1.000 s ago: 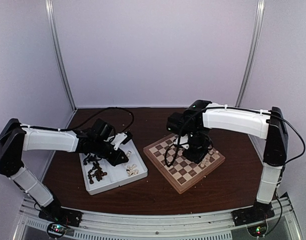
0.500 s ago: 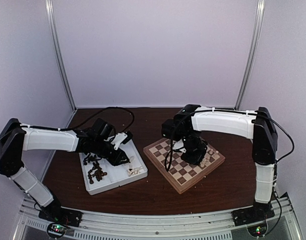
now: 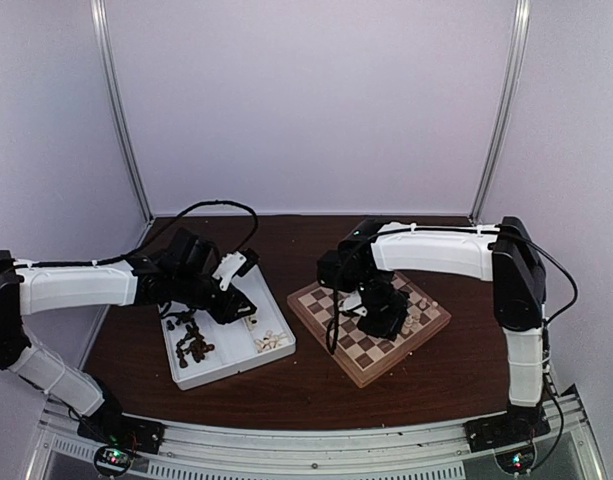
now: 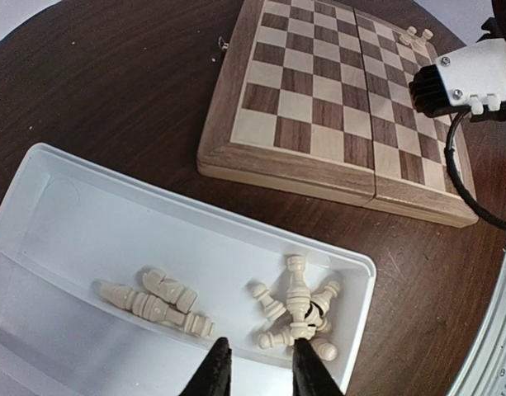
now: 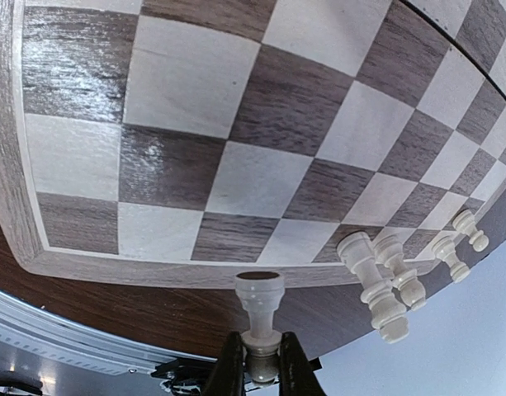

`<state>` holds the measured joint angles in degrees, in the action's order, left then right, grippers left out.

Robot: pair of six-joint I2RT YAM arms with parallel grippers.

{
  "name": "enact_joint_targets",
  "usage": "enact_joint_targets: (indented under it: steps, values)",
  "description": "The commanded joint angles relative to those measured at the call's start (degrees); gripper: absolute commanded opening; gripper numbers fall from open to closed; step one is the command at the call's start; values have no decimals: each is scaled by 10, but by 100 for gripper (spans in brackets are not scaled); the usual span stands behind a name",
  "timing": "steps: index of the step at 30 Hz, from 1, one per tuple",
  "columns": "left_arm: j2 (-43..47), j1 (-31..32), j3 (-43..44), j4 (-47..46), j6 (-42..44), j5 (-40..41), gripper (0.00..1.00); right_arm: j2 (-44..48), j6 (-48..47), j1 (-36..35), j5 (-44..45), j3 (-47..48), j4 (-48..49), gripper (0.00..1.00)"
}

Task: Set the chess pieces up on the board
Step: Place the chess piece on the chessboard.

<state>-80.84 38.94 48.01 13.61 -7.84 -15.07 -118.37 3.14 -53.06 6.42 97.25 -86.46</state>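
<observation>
Seen from above, the left claw (image 3: 238, 303) hangs over the white two-compartment plastic tray (image 3: 226, 368) on the dark brown worktop (image 3: 316, 395). Its gap cannot be judged from here. Dark brown chess pieces (image 3: 193, 345) fill the tray's left compartment and loose cream-white chess pieces (image 3: 270, 341) its right. To the right, the right claw (image 3: 381, 322) sits low over the thick square checkered wooden chessboard (image 3: 358, 352).

In the left wrist view, the left claw (image 4: 257, 375) is slightly spread and holds nothing. It hovers above the loose cream-white chess pieces (image 4: 298, 309).

In the right wrist view, the right claw (image 5: 259, 363) pinches one cream-white piece (image 5: 260, 301) at the chessboard's (image 5: 195, 165) light rim. A cluster of cream pieces (image 5: 380, 276) rests on the edge squares nearby.
</observation>
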Motion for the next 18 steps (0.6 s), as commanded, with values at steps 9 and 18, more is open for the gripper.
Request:
enact_joint_targets:
  steps: [9, 18]
  values:
    - [4, -2, -7, -15, 2, 4, 26, -14, -5, -7, -20, -17, 1, 11]
    - [8, -2, -7, -11, 3, 7, 26, -26, -5, -7, -6, -15, 2, 12]
